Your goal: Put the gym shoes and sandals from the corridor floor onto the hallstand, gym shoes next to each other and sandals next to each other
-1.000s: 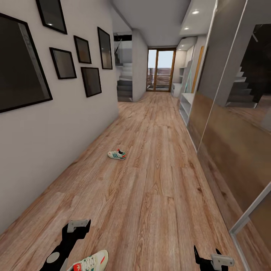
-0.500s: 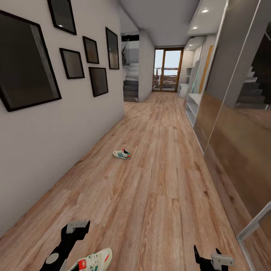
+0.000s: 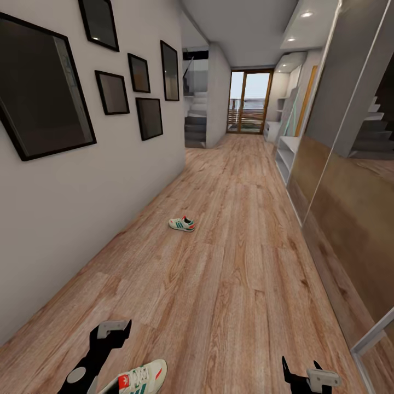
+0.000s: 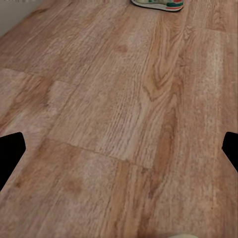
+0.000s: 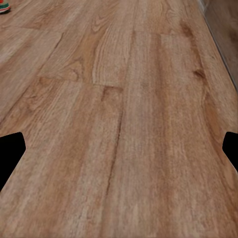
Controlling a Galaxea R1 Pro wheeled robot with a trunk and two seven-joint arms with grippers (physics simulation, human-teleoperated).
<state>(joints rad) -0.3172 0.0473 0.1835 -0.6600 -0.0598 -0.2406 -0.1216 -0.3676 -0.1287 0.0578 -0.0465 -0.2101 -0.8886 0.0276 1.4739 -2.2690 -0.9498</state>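
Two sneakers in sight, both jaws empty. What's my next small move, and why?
Probably lower the left gripper onto the near gym shoe. That shoe lies right beside the left arm on the corridor floor, while the far gym shoe lies well ahead, and both grippers' jaws stand open.

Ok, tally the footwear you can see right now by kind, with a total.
Gym shoes: 2, one lying out on the corridor floor at, one at the head view's bottom edge by the left gripper at.
Sandals: 0 in view.
Total: 2.
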